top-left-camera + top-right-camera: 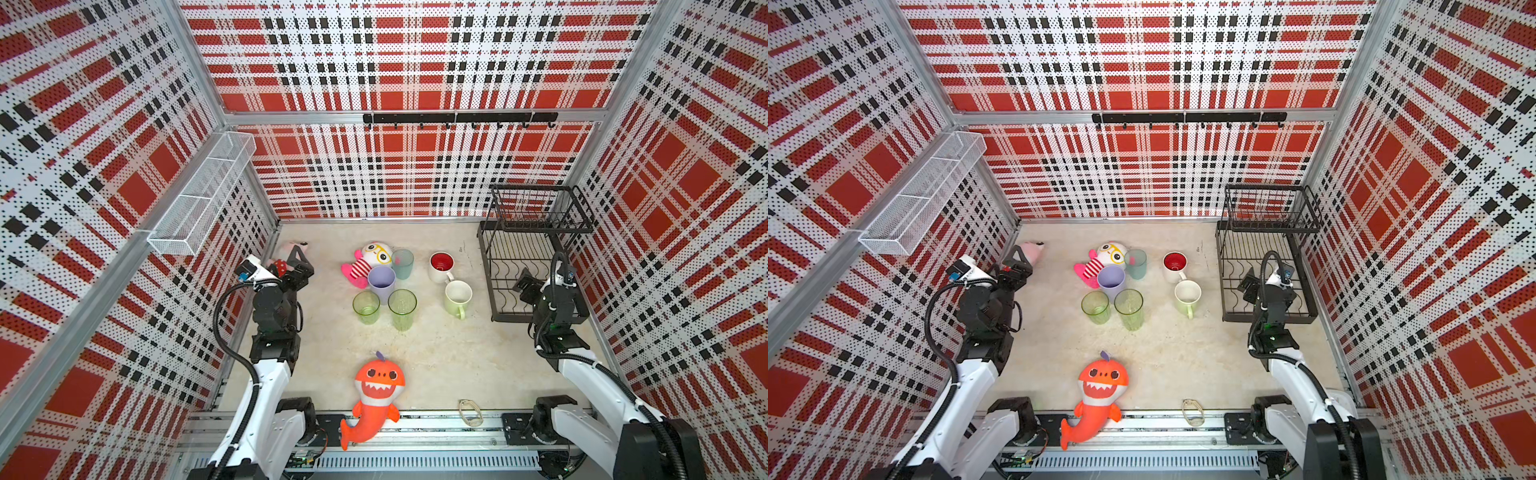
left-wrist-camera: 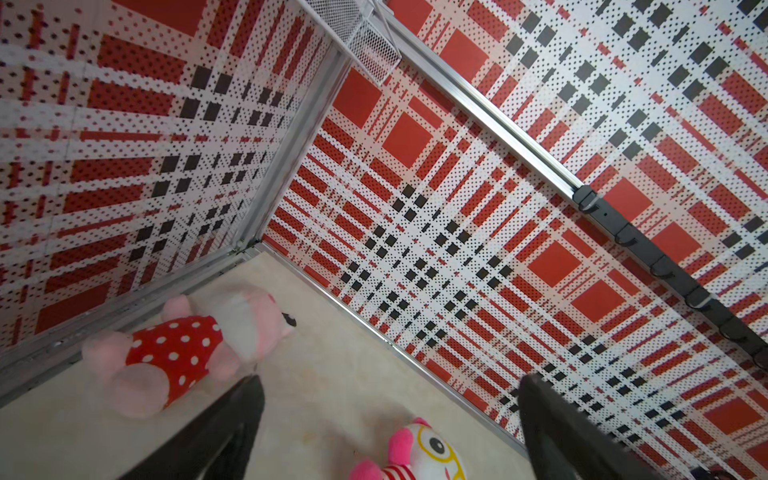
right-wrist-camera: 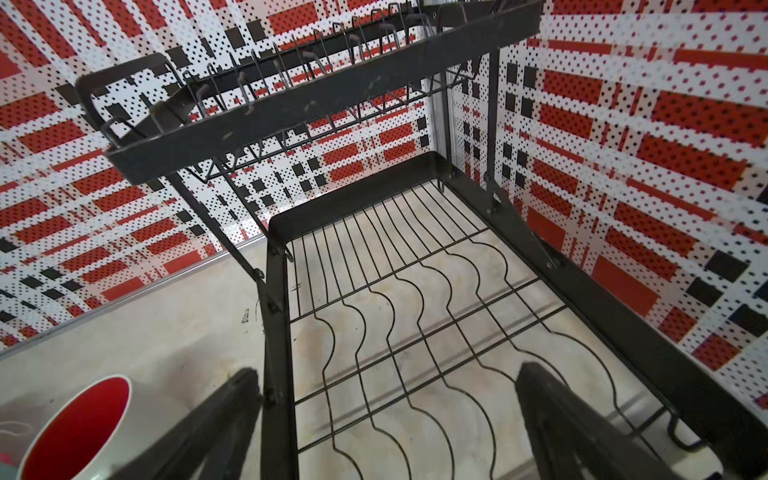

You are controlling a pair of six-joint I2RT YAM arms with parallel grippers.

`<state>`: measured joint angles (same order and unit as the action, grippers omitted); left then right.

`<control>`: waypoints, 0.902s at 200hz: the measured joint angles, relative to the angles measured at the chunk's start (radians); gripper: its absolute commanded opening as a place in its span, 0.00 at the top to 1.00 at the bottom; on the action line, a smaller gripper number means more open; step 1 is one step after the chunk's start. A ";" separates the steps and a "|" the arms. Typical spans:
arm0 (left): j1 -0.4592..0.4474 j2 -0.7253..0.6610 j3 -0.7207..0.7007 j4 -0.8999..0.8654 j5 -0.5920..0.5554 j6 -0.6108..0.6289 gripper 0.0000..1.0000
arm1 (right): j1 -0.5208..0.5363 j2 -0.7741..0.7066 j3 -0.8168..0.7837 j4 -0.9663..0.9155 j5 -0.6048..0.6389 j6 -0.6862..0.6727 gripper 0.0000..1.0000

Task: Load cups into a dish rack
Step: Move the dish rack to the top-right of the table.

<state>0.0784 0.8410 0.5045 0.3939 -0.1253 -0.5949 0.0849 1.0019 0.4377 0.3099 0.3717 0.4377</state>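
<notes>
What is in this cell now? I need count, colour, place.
dish rack: 1, black, right back corner
green tumblers: 2, green, centre
lavender cup: 1, lavender, behind them
teal cup: 1, teal, further back
white mug: 1, white, left of rack
pale-green mug: 1, green, beside white mug
mesh basket: 1, white, left wall
hook rail: 1, black, back wall
shark plush: 1, orange, front edge
glasses plush: 1, white, beside teal cup
dotted plush: 1, pink, left back corner
loop: 1, beige, front edge
left hand: 1, black, open, near dotted plush
right hand: 1, black, open, above lower tier
</notes>
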 measured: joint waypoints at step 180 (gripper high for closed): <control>-0.334 0.314 0.324 -0.270 0.038 0.198 0.02 | 0.006 0.423 0.307 -0.242 -0.548 -0.051 0.37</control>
<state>-0.2558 1.1545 0.8284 0.1242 -0.0875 -0.3973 0.0914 1.4246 0.7452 0.0681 -0.1761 0.3862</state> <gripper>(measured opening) 0.983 0.685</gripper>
